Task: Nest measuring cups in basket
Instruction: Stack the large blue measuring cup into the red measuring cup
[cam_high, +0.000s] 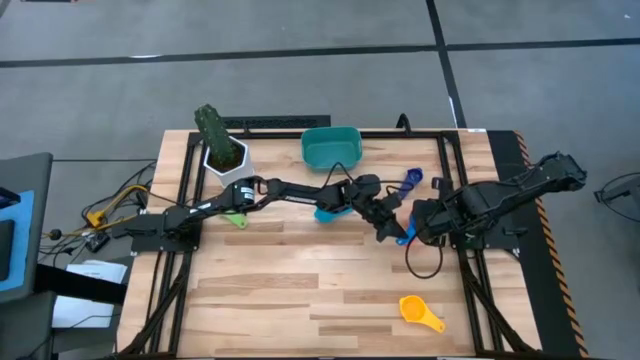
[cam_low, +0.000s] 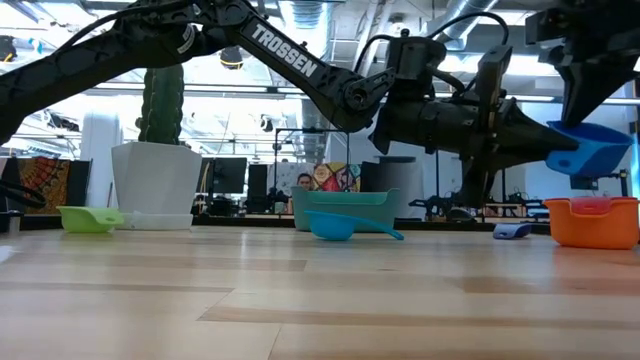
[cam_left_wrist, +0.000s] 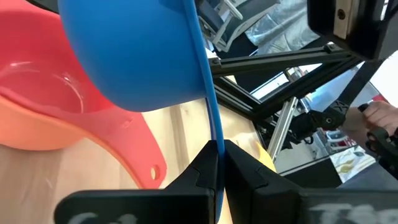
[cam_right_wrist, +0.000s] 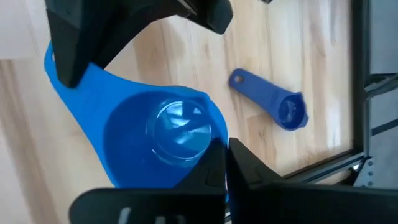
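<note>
Above the table's right-centre, the left gripper (cam_left_wrist: 217, 163) and right gripper (cam_right_wrist: 225, 163) both pinch one blue measuring cup (cam_right_wrist: 163, 138) (handle and rim respectively), lifted off the wood. Well behind it sits the teal basket (cam_high: 331, 146), beside a potted cactus (cam_high: 222, 145).

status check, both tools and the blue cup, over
Left tool shut on blue cup handle, cup held off the table. Right tool shut on its rim. Basket empty; dark-blue measuring spoon between.

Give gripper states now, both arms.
Left gripper: shut on the blue measuring cup's handle.
Right gripper: shut on the same cup's rim.
</note>
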